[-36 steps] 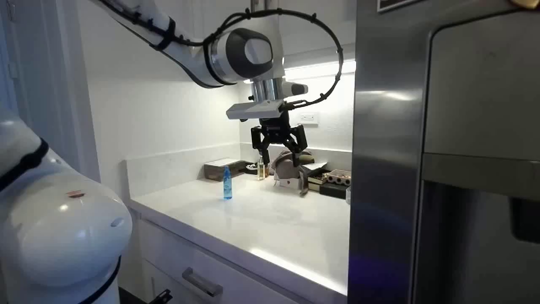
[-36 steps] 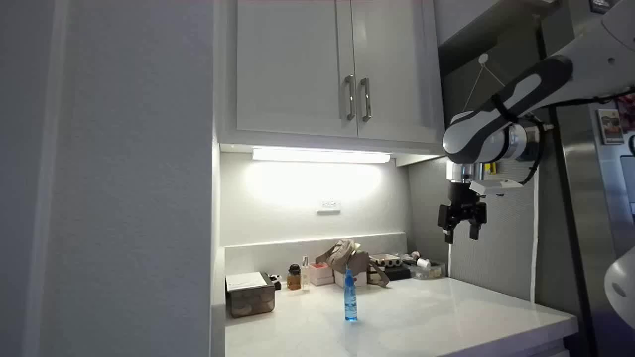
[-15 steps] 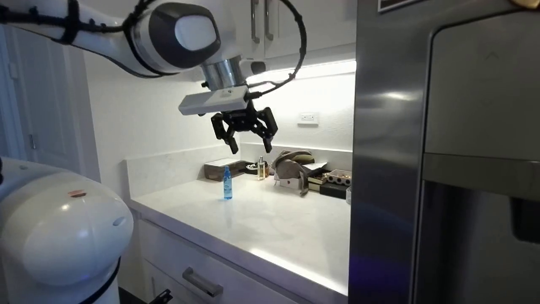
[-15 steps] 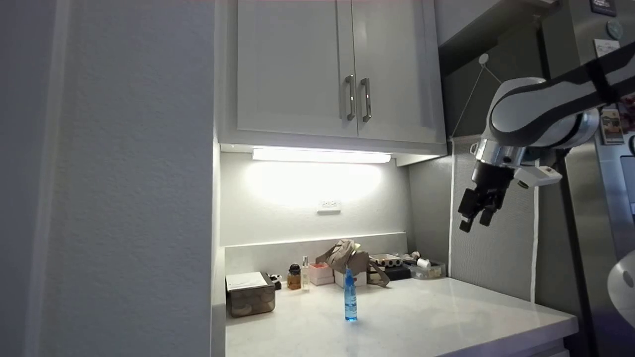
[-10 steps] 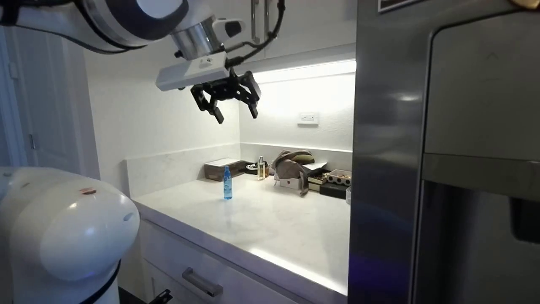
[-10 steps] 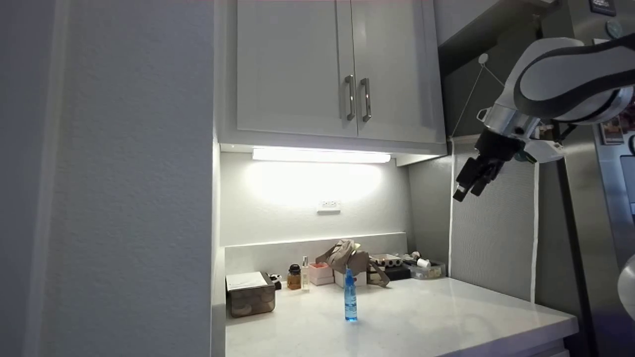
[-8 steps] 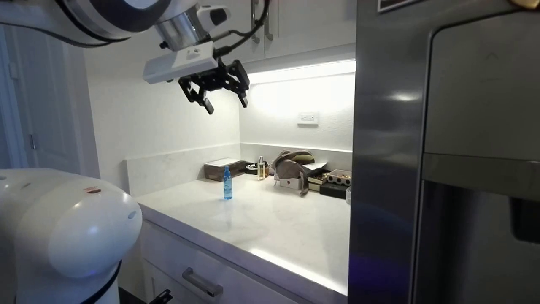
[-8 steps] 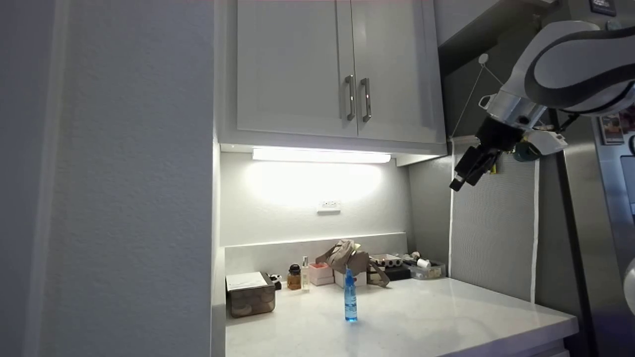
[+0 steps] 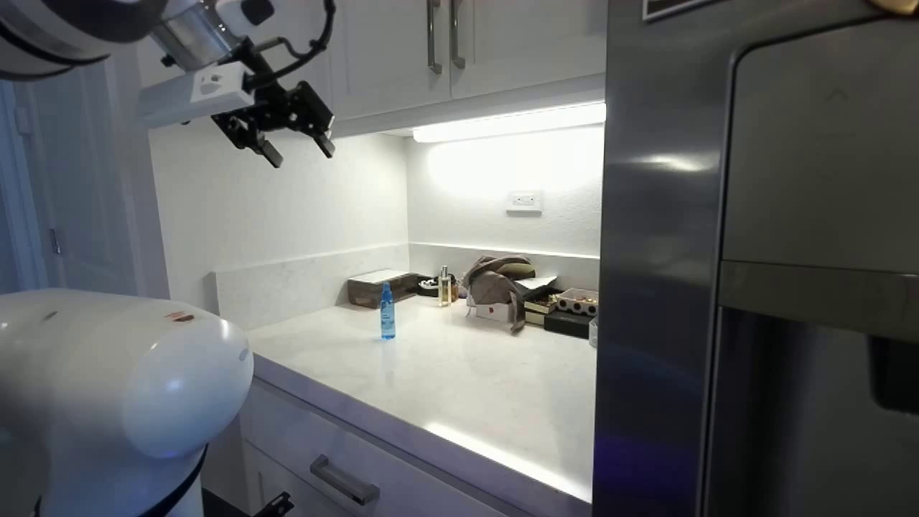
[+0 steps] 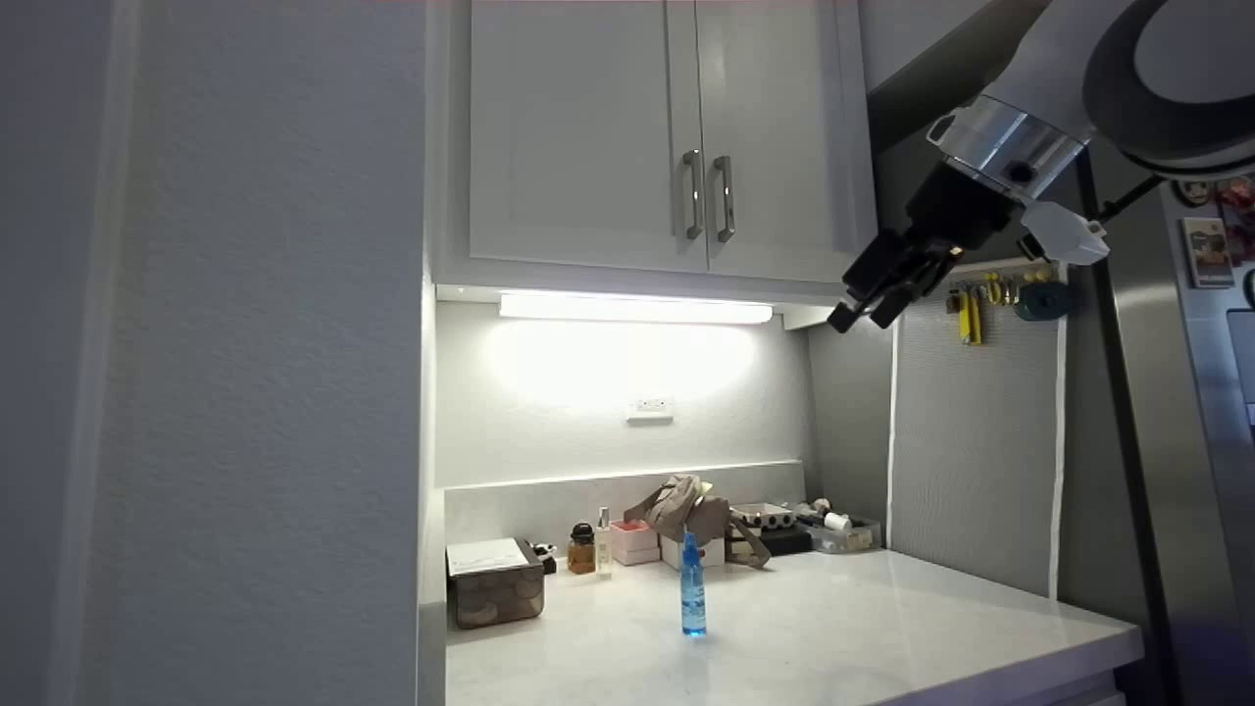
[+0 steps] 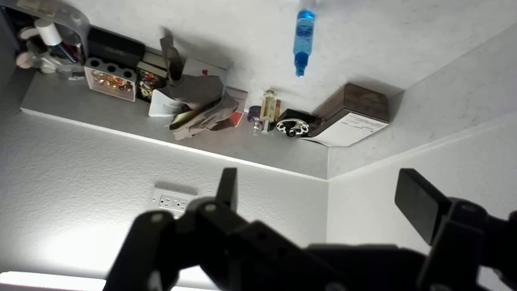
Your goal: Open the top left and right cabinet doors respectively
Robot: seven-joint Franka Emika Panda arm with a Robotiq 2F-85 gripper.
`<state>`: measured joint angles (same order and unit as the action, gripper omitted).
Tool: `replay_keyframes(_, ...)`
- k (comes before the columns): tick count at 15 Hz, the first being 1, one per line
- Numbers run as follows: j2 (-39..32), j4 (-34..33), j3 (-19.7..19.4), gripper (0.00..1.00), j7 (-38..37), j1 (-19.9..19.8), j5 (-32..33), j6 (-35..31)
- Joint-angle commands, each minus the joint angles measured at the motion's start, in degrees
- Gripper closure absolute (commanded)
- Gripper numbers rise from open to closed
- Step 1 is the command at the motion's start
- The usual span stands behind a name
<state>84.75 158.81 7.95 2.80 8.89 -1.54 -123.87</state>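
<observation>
Gripper [image 9: 299, 152] angled mostly downward, fingers [image 11: 418, 204] spread wide, nothing held. Arm [image 10: 1054, 78] fills the near side. Tool is in front of the cabinet frame [image 10: 549, 276], around its lower edge, looks apart from it. Farther back, high over the countertop [image 9: 474, 388]: top left door [image 10: 574, 137] and top right door [image 10: 784, 127], both closed, left handle [image 10: 694, 194] and right handle [image 10: 725, 198] side by side at the middle seam. Probably approach stage, neither door started.

Risks: handles sit close, so a spread finger could bump the neighbour or catch both. Without tilting up, fingertips may knock the cabinet's bottom edge or the light strip [image 10: 632, 308]. Pulling straight instead of along the hinge arc could slip off smooth metal. A swinging door may hit the arm, parked right in front.

Around, near to far: refrigerator [image 9: 660, 301] on the right, may crowd the arm; drawer front [image 9: 287, 431] below; blue spray bottle [image 9: 388, 312] upright mid-counter, tippable if the arm dips. Far row: brown box [image 10: 498, 596] left, perfume bottle [image 10: 603, 549], taupe cloth item [image 10: 678, 508], clear tray [image 10: 853, 540] right. None blocks the handles.
</observation>
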Motion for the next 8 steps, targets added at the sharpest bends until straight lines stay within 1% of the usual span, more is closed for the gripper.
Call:
replay_keyframes(1, -0.8, -0.2, 8.5, 0.00, -10.8, 0.1, -4.8, -1.3)
replay_keyframes(4, -2.5, -2.2, 15.0, 0.00, -19.9, -1.3, -7.9, -3.1)
replay_keyframes(6, -3.8, -4.2, 17.9, 0.00, -25.2, -2.6, -9.2, -3.9)
replay_keyframes(8, -5.1, -6.3, 20.1, 0.00, -29.3, -4.3, -9.9, -4.7)
